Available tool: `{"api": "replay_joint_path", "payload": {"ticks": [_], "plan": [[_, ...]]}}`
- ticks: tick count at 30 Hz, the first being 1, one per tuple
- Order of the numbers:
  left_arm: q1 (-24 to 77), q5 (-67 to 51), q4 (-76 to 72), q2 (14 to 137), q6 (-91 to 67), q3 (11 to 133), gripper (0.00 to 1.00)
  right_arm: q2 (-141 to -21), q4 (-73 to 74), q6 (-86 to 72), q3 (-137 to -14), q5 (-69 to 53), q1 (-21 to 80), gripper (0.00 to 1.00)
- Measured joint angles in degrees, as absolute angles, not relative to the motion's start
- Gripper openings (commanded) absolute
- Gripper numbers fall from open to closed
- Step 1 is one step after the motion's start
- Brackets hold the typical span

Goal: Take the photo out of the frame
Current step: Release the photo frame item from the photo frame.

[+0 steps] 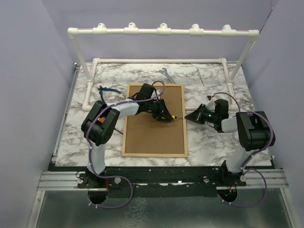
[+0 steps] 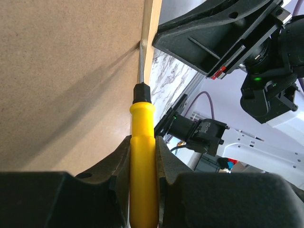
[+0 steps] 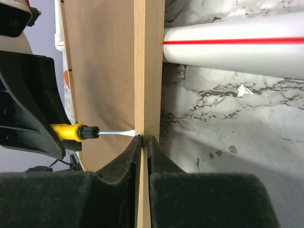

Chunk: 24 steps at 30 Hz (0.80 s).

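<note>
The frame [image 1: 154, 135] lies face down on the marble table, its brown fibreboard back up. The photo is hidden beneath it. My left gripper [image 1: 166, 116] is shut on a yellow-handled screwdriver [image 2: 142, 118]. The blade tip touches the seam between the backing [image 2: 61, 71] and the right wood edging [image 2: 151, 42]. My right gripper [image 1: 189, 116] is shut, its fingertips resting on that same edging [image 3: 148, 61] just by the screwdriver tip [image 3: 124, 134]. In the right wrist view the gripper [image 3: 143, 140] shows only a thin slit between its fingers.
A white PVC pipe rack [image 1: 161, 31] stands along the back, and its base pipe [image 3: 232, 42] runs close to the frame's right edge. Two metal tools [image 1: 167, 74] lie at the back. A dark blue item [image 1: 108, 90] lies at the left.
</note>
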<state>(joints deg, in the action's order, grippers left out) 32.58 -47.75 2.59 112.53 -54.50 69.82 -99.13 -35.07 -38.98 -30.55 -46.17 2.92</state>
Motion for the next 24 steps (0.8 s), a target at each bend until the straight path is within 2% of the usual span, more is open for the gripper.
{"api": "replay_joint_path", "payload": {"ticks": [6, 17, 24], "plan": [[32.58, -47.4, 3.07, 112.49, -54.15, 69.6, 0.0, -99.13, -35.05, -38.98, -30.55, -46.15, 2.92, 0.09], [34.0, -38.74, 17.52, 107.79, -43.79, 72.31, 0.0, -99.13, -34.61, -38.98, -30.57, -46.3, 3.7, 0.09], [34.04, -38.04, 20.38, 107.53, -40.82, 72.99, 0.0, -99.13, -34.61, -38.98, -30.57, -46.3, 3.7, 0.09]]}}
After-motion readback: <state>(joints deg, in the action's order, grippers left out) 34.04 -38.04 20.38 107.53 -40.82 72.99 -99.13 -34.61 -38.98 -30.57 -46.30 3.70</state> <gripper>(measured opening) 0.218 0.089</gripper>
